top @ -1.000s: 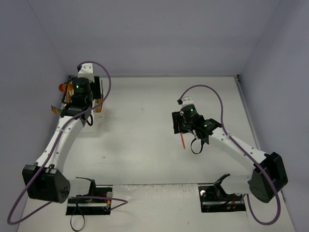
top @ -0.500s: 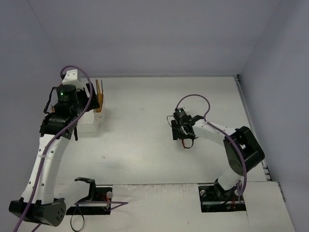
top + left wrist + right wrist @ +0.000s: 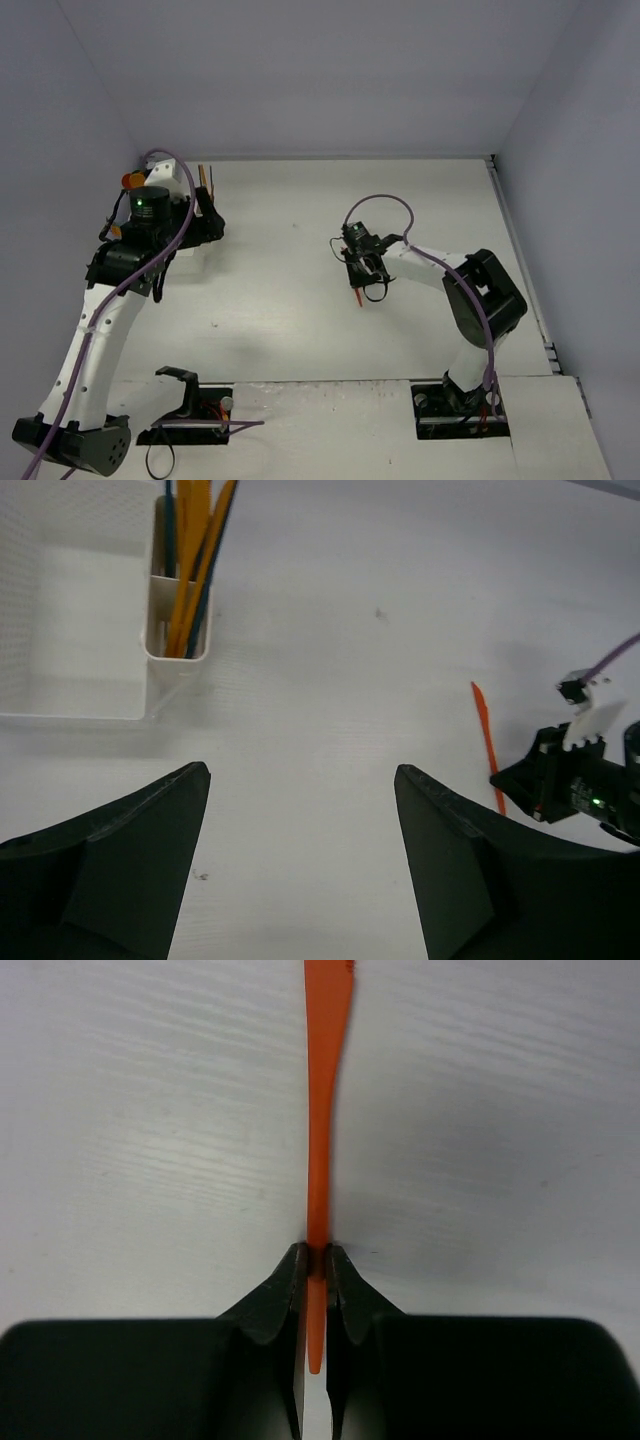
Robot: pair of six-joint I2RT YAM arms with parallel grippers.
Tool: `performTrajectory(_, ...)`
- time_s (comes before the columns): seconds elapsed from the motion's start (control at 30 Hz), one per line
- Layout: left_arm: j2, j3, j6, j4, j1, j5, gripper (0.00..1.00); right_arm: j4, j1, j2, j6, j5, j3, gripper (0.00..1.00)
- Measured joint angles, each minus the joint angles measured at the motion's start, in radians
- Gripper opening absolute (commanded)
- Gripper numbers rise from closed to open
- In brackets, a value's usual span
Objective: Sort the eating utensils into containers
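My right gripper (image 3: 317,1260) is shut on the handle of a thin orange utensil (image 3: 320,1150), whose far end points away over the white table. In the top view this gripper (image 3: 358,283) is at mid-table, with the orange tip (image 3: 357,297) poking out below it. The left wrist view shows the same utensil (image 3: 484,740) on the right. My left gripper (image 3: 302,770) is open and holds nothing, a little short of the containers. A narrow white bin (image 3: 178,648) holds several orange, yellow and blue utensils (image 3: 195,550) standing upright.
A wider white mesh bin (image 3: 60,600) adjoins the narrow one on its left. In the top view my left arm (image 3: 140,215) covers most of the bins; orange pieces (image 3: 130,180) show beside it. Grey walls close the table on three sides.
The right gripper has closed on the orange utensil and shifted slightly left. The left arm has swung back from the bins, its gripper open.
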Motion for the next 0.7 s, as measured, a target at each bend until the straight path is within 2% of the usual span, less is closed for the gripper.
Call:
performTrajectory(0.3,0.044,0.000,-0.105,0.015,-0.182,0.012,0.72,0.029,0.204,0.008,-0.017,-0.087,0.122,0.00)
performTrajectory(0.7,0.083,-0.042,-0.257,0.163,-0.265,0.031,0.72,0.219,0.264,-0.289,-0.031,-0.166,0.171,0.00)
